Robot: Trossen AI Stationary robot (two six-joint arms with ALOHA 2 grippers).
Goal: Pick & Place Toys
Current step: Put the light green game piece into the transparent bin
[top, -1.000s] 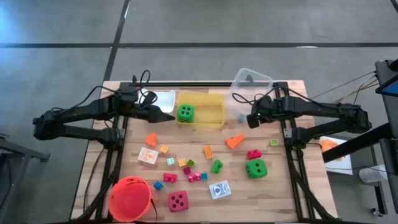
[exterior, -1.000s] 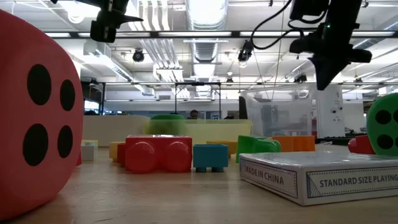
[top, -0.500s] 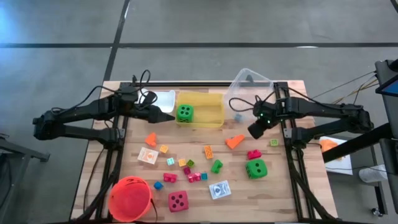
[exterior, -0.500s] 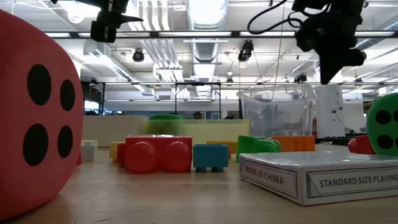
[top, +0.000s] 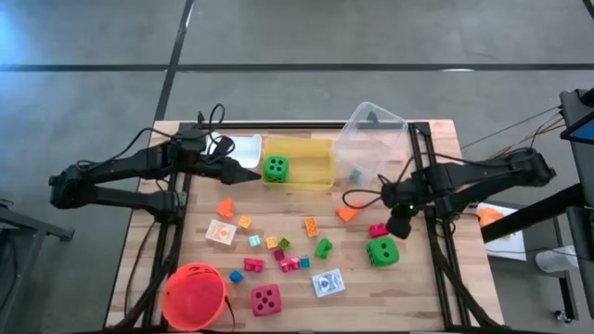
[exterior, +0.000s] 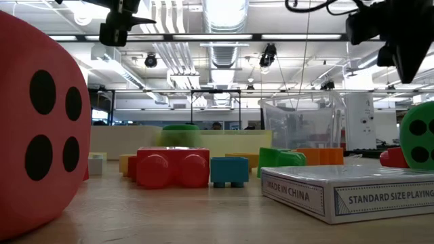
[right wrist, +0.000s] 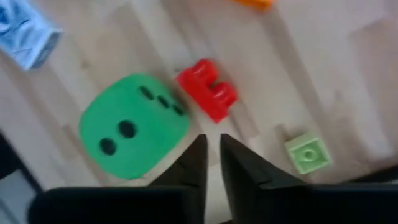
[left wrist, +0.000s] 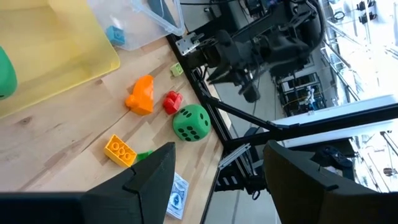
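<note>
Red block (right wrist: 207,89), small chunky plastic, notched outline, lies flat on the wooden table (top: 371,297) at the right side, just beside a green die (right wrist: 134,127). Die is bigger, rounded corners, black dots, matte, looks soft. Small pale green square tile (right wrist: 306,154) lies near, apart from both.

Right gripper (top: 401,225) hangs above this cluster, fingers almost pressed together, only a thin slit, holding nothing. In the right wrist view the red block sits just ahead of the fingertips, die off to one side of them. Block's long axis runs slanted to the finger line, so a wrist turn is likely needed, and the fingers must spread first. Right arm is clearly the nearer one.

Left gripper (left wrist: 214,180) waits at the far left by the yellow bin (top: 320,176), fingers spread, empty. A second green die (top: 276,168) already lies in that bin. Clear bin (top: 390,125) is at the far right corner, translucent thin plastic. Orange wedge (top: 349,211) lies on the table near the red block.
</note>
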